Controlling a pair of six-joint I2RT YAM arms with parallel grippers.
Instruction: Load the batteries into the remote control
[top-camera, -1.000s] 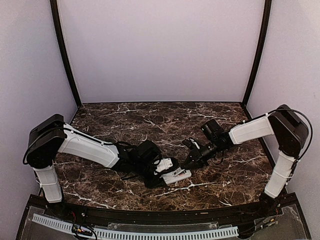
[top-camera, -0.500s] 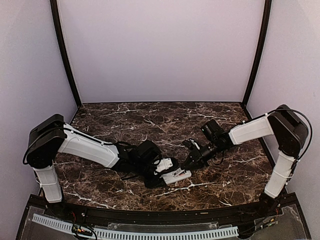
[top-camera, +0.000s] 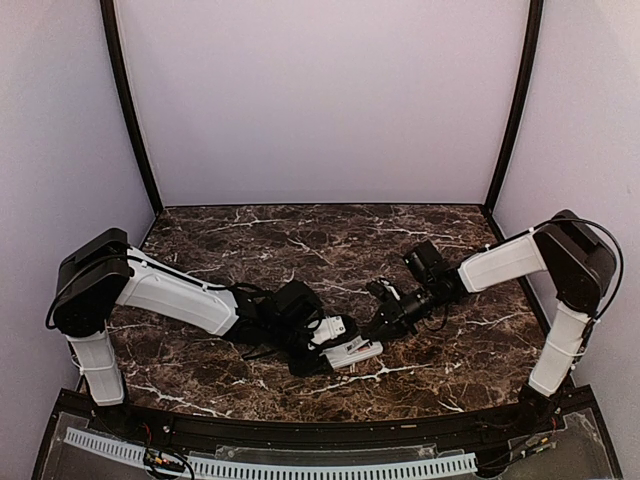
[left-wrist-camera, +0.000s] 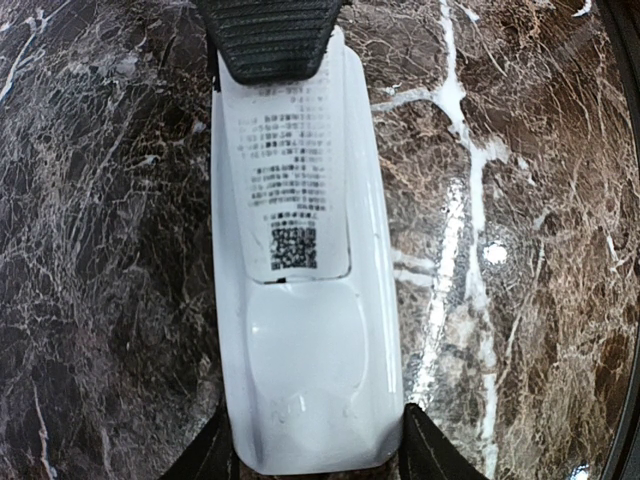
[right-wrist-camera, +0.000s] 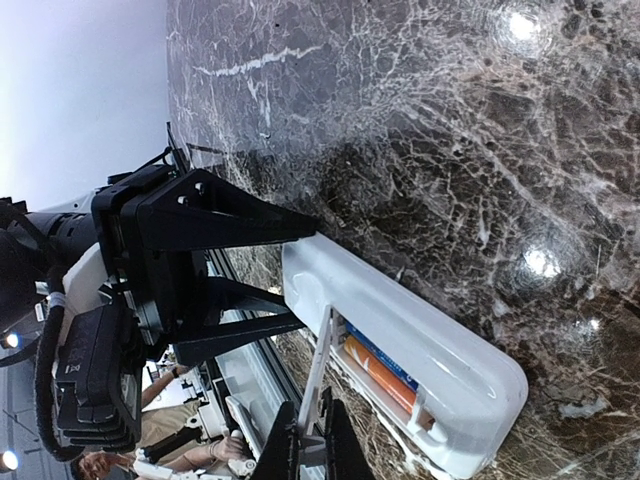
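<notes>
The white remote control (top-camera: 360, 350) lies near the table's front middle, back side up. My left gripper (top-camera: 335, 352) is shut on its near end, a finger on each side (left-wrist-camera: 315, 462). The back, with a printed label and QR code, shows in the left wrist view (left-wrist-camera: 310, 340). In the right wrist view the battery compartment is open, with an orange battery (right-wrist-camera: 385, 388) and a blue battery (right-wrist-camera: 380, 358) lying inside. My right gripper (right-wrist-camera: 310, 450) is shut on the thin white battery cover (right-wrist-camera: 318, 370), which stands tilted up from the compartment's edge. The right gripper (top-camera: 383, 322) sits just right of the remote.
Dark marbled table (top-camera: 300, 250) with lilac walls on three sides. A black front rail and a white slotted strip (top-camera: 270, 465) run along the near edge.
My right gripper has stayed still with the cover. The left arm and the remote have not moved.
</notes>
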